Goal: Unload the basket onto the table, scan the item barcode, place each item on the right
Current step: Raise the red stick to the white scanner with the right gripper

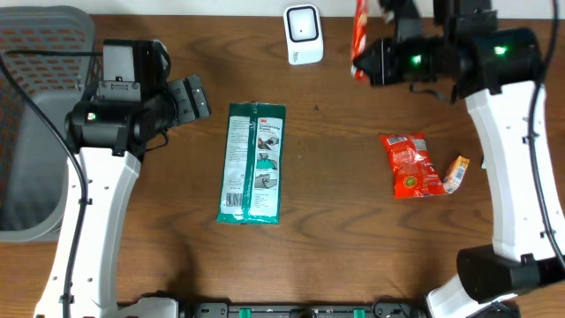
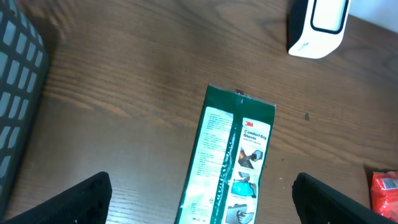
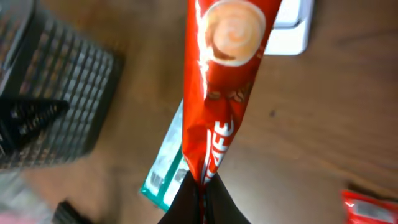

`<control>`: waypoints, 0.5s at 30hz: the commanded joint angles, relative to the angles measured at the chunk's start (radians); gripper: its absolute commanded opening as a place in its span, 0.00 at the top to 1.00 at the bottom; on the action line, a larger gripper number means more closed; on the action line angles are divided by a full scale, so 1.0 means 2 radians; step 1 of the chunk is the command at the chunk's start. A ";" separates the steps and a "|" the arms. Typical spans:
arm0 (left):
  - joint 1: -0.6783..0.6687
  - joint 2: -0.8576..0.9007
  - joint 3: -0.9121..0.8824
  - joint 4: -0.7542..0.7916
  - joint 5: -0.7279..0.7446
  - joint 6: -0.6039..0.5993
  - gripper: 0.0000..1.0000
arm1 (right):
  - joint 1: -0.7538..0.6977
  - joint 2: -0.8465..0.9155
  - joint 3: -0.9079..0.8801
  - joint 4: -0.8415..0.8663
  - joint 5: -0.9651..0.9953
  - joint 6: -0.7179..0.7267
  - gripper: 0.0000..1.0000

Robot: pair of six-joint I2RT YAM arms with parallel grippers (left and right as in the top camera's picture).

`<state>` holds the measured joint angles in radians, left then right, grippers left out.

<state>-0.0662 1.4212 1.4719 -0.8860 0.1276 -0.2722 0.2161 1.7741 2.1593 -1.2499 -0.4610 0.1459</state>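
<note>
My right gripper (image 1: 364, 66) (image 3: 202, 193) is shut on the lower end of a long red coffee sachet (image 1: 359, 35) (image 3: 221, 81). The sachet is held in the air just right of the white barcode scanner (image 1: 303, 34) (image 3: 289, 34) at the table's far edge. No barcode shows on the sachet's visible side. At the left, my left gripper (image 1: 196, 97) (image 2: 208, 199) hovers wide open with nothing in it. Below it lies a green 3M packet (image 1: 252, 163) (image 2: 230, 162) flat on the table.
A grey mesh basket (image 1: 35, 115) (image 2: 15, 93) (image 3: 56, 93) stands at the far left. A red snack bag (image 1: 410, 165) (image 2: 385, 190) and a small orange wrapper (image 1: 456, 173) lie on the right side of the wooden table.
</note>
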 commanded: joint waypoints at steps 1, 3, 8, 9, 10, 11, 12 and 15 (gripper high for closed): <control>0.002 -0.001 0.000 0.000 -0.003 0.005 0.07 | 0.013 0.039 0.082 -0.031 0.090 0.051 0.99; 0.002 -0.001 0.000 0.000 -0.003 0.005 0.07 | 0.014 0.076 0.141 -0.063 0.103 0.052 0.99; 0.002 -0.001 0.000 0.000 -0.003 0.005 0.07 | 0.016 0.189 0.274 -0.097 0.109 0.053 0.99; 0.002 -0.001 0.000 0.000 -0.003 0.005 0.07 | 0.018 0.208 0.285 -0.095 0.114 0.054 0.99; 0.002 -0.001 0.000 0.000 -0.003 0.005 0.07 | 0.021 0.225 0.290 -0.089 0.119 0.053 0.99; 0.002 -0.001 0.000 0.000 -0.003 0.005 0.07 | 0.026 0.243 0.290 -0.075 0.130 0.050 0.99; 0.002 -0.001 0.000 0.000 -0.003 0.005 0.07 | 0.030 0.256 0.290 -0.064 0.138 0.045 0.99; 0.002 -0.001 0.000 0.000 -0.003 0.005 0.07 | 0.046 0.303 0.290 -0.019 0.165 0.032 0.99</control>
<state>-0.0662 1.4212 1.4719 -0.8856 0.1276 -0.2722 0.2630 2.2982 2.7216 -1.3285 -0.2085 0.2298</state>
